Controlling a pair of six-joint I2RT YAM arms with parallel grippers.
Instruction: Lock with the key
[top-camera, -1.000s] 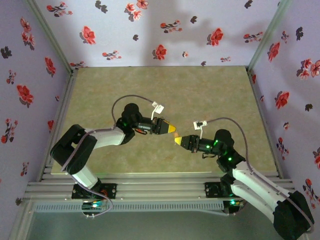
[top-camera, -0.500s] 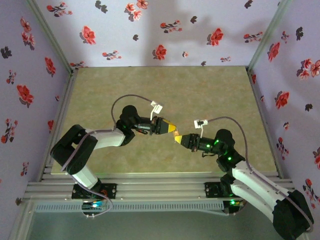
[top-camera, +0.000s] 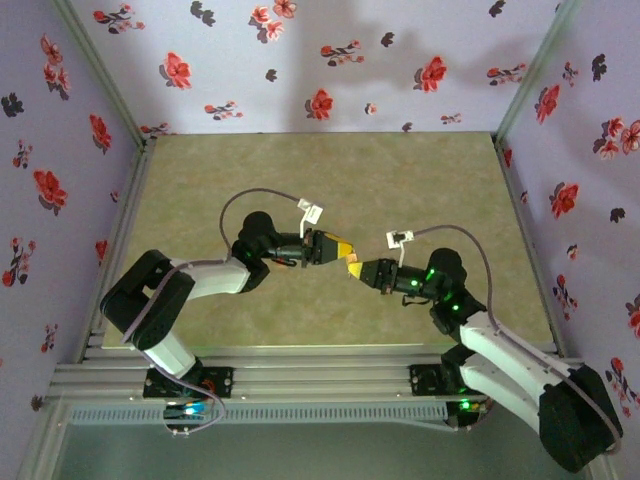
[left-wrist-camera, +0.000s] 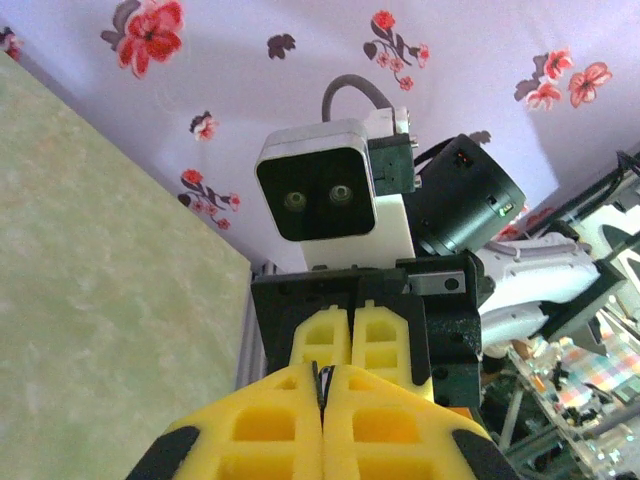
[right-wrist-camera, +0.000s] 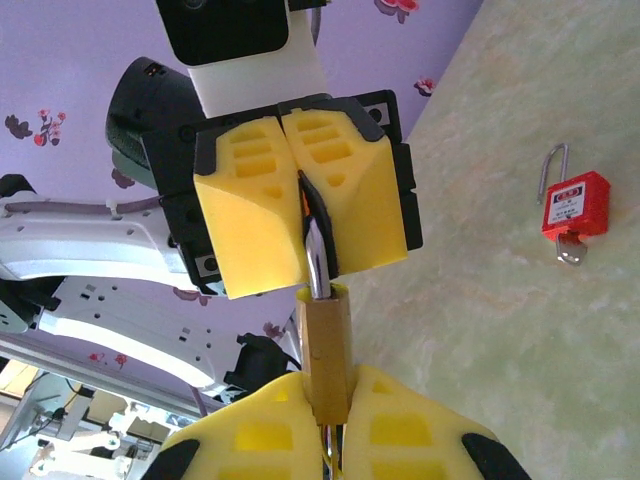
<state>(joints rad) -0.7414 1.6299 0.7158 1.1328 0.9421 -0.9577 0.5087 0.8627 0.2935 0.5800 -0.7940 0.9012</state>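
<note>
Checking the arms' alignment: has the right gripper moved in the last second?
Yes. In the top view the right gripper has shifted away from the near rail, up toward the left gripper.

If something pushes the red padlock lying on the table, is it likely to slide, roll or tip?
The red padlock lies flat on the table, so it would probably slide rather than roll or tip. Its blocky body looks rigid. The shackle sticking out may make it pivot if pushed off-centre.
</note>
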